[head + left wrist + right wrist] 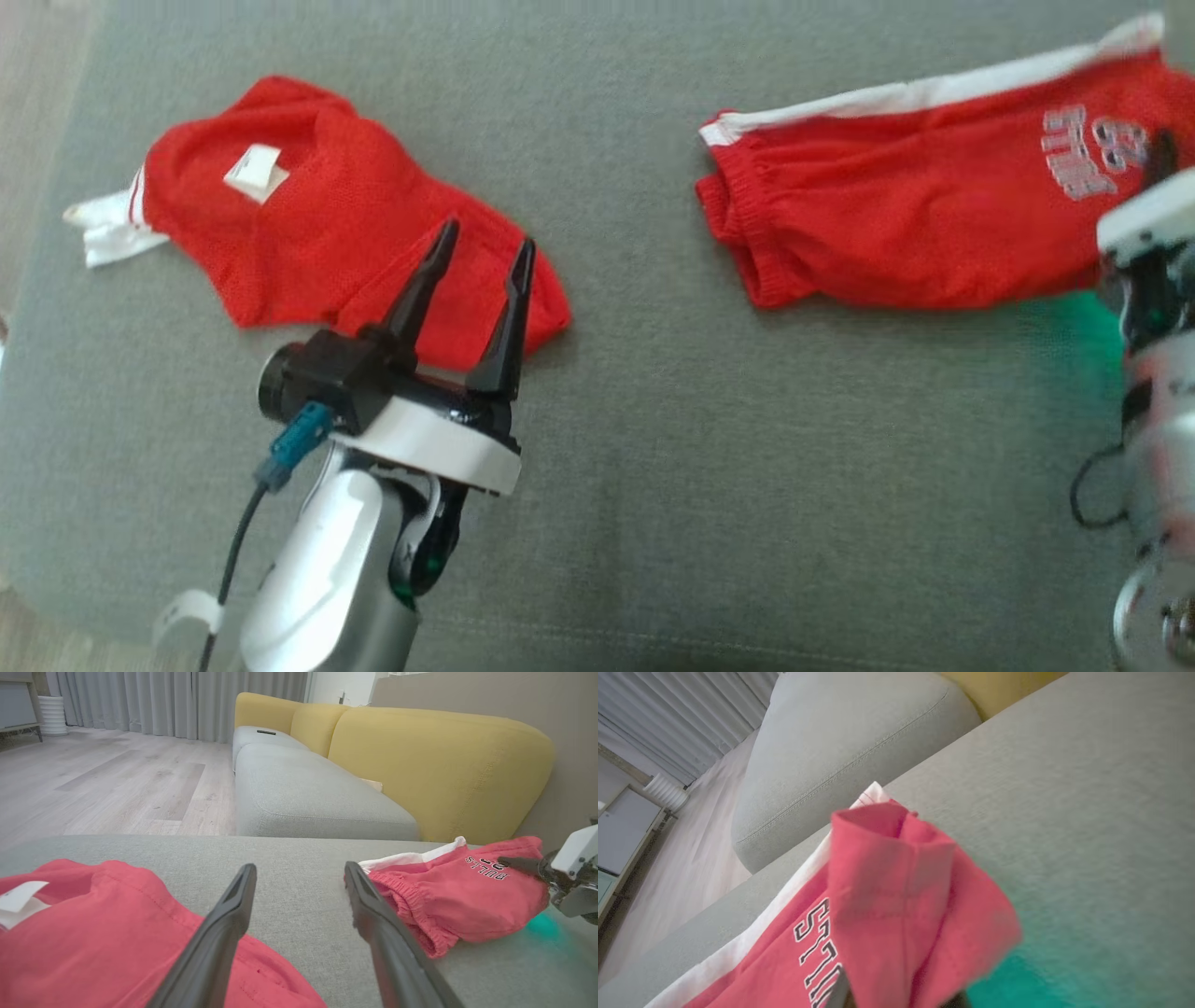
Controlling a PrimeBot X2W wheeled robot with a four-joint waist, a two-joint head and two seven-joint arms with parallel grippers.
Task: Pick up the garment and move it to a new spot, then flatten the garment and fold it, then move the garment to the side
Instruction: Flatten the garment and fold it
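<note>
R gripper [518, 863] is pinched shut on the hem end of the red Bulls shorts [896, 215] at the far right of the grey cushion [653, 467], L gripper [481, 247] hangs w/ jaws apart over the 2nd red garment [317, 224], so the likely risk is that such an edge-only pinch slips or the shorts drag on lift.

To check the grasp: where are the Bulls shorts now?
The Bulls shorts lie upper right in the head view, right of the other red garment, with the right gripper shut on them.

Yellow sofa [439, 765], grey curtains [177, 700], wood floor [117, 779]
</note>
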